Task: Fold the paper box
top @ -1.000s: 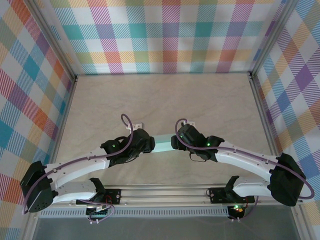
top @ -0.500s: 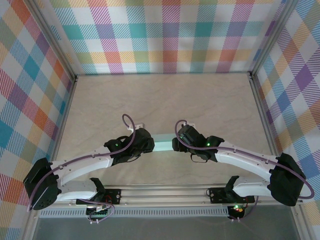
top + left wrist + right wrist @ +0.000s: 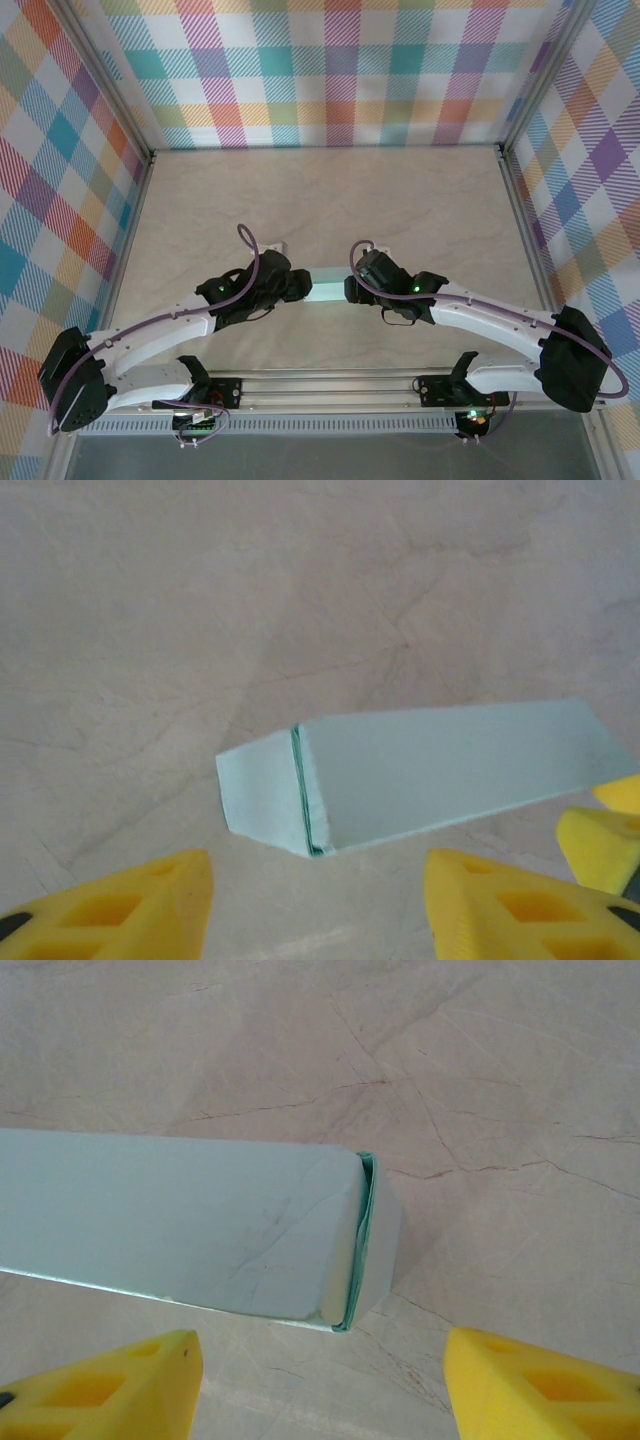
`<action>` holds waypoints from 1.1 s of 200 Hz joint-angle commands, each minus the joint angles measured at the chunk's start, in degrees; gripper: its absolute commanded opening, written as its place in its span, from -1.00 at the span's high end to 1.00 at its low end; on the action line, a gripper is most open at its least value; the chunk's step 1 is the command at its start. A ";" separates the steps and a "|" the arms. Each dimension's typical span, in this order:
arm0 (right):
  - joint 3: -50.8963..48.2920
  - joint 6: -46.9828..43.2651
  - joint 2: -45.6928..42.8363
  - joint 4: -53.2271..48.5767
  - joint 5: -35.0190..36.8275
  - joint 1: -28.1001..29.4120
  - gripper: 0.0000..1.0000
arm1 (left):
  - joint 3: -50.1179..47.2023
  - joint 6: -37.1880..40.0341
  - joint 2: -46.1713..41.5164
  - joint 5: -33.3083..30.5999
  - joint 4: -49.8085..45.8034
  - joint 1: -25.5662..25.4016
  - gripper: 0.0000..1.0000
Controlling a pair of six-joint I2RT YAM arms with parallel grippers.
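Pastel plaid walls [image 3: 340, 70] are seen around a beige marbled table [image 3: 330, 190] in the overhead view. From the lower left of that frame the left arm [image 3: 150, 330] is curved up toward the middle, and the left gripper [image 3: 296, 285] is placed at the left end of the paper box [image 3: 326, 283]. The paper box is laid flat on the table just below the centre of the frame, as a pale mint strip between the two grippers; whether it is touched by either cannot be told from above. At its right end the right gripper [image 3: 350, 287] is found, with the right arm [image 3: 500, 320] swept down to the lower right corner.

In the left wrist view the left gripper [image 3: 318, 905] is spread wide with nothing grasped, its yellow fingertips [image 3: 130, 905] at the bottom corners. The paper box [image 3: 440, 770] is seen just beyond them, with a small end flap [image 3: 258, 795] at its left end.

In the right wrist view the right gripper [image 3: 322, 1385] is likewise released, with its fingertips [image 3: 545, 1385] set far apart. The paper box [image 3: 170, 1220] is stretched in from the left edge, its end flap [image 3: 382, 1230] folded at the right.
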 commanded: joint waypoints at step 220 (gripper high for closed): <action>-6.23 4.23 0.18 11.16 -20.44 -14.10 -0.04 | -2.92 -1.67 12.52 3.52 -0.57 2.65 0.32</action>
